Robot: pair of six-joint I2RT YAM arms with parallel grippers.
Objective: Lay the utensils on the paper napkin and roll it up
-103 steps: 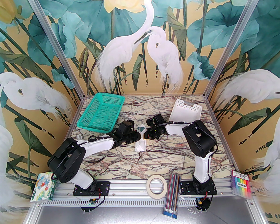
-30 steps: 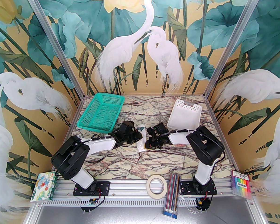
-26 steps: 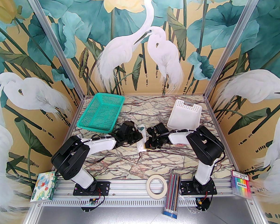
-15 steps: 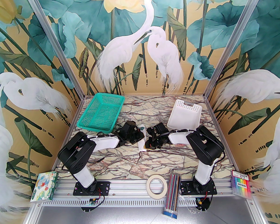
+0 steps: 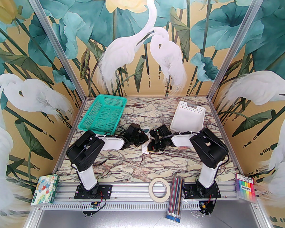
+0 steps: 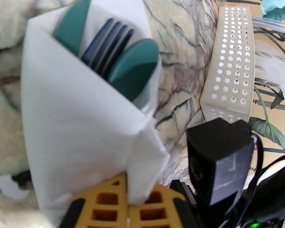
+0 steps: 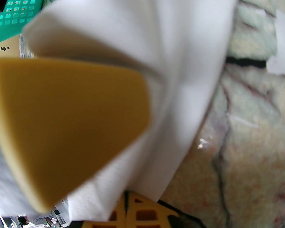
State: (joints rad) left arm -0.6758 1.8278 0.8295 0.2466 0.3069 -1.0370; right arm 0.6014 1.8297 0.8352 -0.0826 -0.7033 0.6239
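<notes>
The thin white paper napkin (image 6: pixel 73 127) is wrapping the slim dark green plastic spoon (image 6: pixel 133 68) and dark blue fork (image 6: pixel 109 46) in a loose cone, with their heads protruding at the open end. The bundle is sitting just left of the white perforated plastic basket (image 5: pixel 187 117). Judged light, soft and tear-prone, it is best gripped over the stiff handles. The left gripper (image 6: pixel 127 198) and right gripper (image 7: pixel 127 210) are each pinching a napkin fold, jaws fully closed.
</notes>
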